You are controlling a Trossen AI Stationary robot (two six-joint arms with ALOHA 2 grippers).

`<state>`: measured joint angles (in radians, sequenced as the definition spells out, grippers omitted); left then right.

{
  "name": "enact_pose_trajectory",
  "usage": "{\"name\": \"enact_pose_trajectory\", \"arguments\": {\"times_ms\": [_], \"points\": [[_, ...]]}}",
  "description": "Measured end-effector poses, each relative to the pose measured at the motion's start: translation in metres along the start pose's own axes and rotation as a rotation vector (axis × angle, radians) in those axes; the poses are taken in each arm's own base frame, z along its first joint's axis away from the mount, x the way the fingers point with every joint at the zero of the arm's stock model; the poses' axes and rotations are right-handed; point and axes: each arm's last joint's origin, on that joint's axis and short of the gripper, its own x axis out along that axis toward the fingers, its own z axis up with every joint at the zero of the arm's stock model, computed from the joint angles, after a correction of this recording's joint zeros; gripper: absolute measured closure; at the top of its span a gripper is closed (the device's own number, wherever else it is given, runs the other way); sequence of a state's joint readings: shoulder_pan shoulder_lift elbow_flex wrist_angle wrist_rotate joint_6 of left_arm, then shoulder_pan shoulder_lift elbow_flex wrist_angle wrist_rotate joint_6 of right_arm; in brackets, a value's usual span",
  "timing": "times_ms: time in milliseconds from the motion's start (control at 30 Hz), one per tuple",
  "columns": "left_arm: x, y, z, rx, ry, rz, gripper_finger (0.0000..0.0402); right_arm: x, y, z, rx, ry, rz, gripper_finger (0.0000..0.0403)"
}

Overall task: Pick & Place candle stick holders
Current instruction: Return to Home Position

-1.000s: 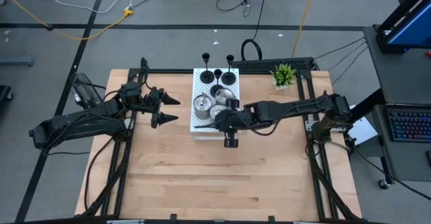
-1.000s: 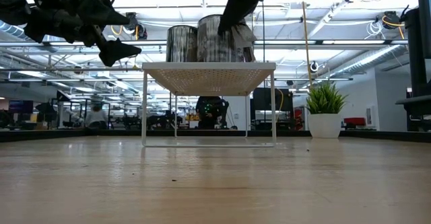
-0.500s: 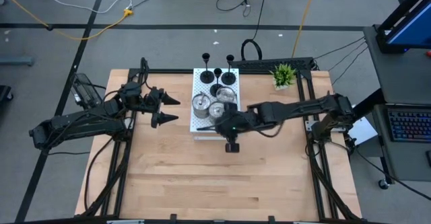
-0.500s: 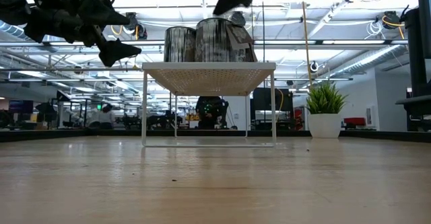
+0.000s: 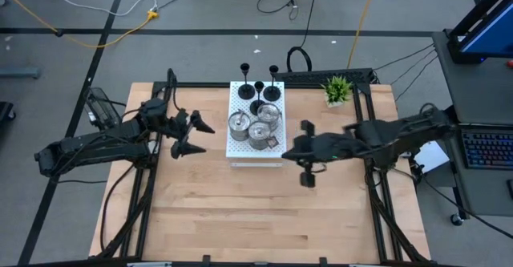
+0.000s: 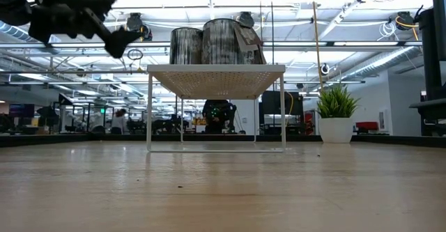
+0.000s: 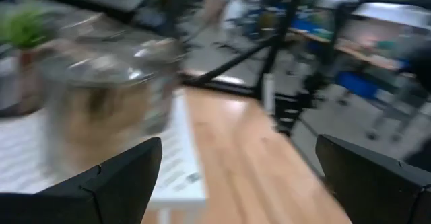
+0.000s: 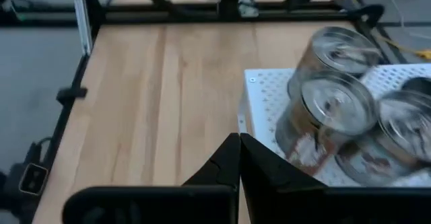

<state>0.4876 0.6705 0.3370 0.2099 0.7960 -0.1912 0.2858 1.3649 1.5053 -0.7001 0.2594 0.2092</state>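
The right gripper (image 5: pixel 290 151) has pulled back from the board (image 5: pixel 237 100) to centre-right, fingers pressed together and empty. The silver holders (image 5: pixel 260 129) and black holders (image 5: pixel 260 91) stand on the board at upper centre. The left gripper (image 5: pixel 192 139) is moving at centre-left, spread wide. Placing looks finished.

Three shiny silver-glass candle stick holders (image 8: pixel 330 109), clustered close together on white perforated board (image 8: pixel 268 89). Wooden counter (image 8: pixel 161 96) spread out beside the board. Right gripper (image 8: pixel 240 138), fingers pressed together, tips just off the board's near corner.
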Motion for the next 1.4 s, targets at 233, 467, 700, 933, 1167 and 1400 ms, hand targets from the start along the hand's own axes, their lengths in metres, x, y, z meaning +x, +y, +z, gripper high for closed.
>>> {"name": "enact_pose_trajectory", "arguments": {"times_ms": [233, 467, 700, 933, 1167, 1400], "points": [[-0.004, -0.016, 0.009, 0.044, -0.068, -0.082, 0.0002, -0.034, -0.002, -0.049, 0.055, -0.173, 0.080, 0.0403], [-0.023, -0.030, 0.012, 0.072, -0.118, -0.024, 0.0002, -0.051, -0.015, -0.102, 0.132, -0.302, 0.154, 0.0403], [-0.042, -0.038, 0.003, 0.078, -0.115, 0.112, 0.0002, -0.061, -0.032, -0.146, 0.256, -0.388, 0.196, 0.0403], [-0.050, -0.040, -0.003, 0.084, -0.099, 0.187, 0.0002, -0.066, -0.045, -0.176, 0.280, -0.472, 0.101, 0.0403], [-0.050, -0.038, -0.005, 0.102, -0.084, 0.219, 0.0002, -0.065, -0.051, -0.194, 0.230, -0.510, 0.075, 0.0403], [-0.050, -0.039, -0.005, 0.102, -0.084, 0.212, 0.0002, -0.059, -0.052, -0.205, 0.242, -0.495, 0.083, 0.0403]]}}
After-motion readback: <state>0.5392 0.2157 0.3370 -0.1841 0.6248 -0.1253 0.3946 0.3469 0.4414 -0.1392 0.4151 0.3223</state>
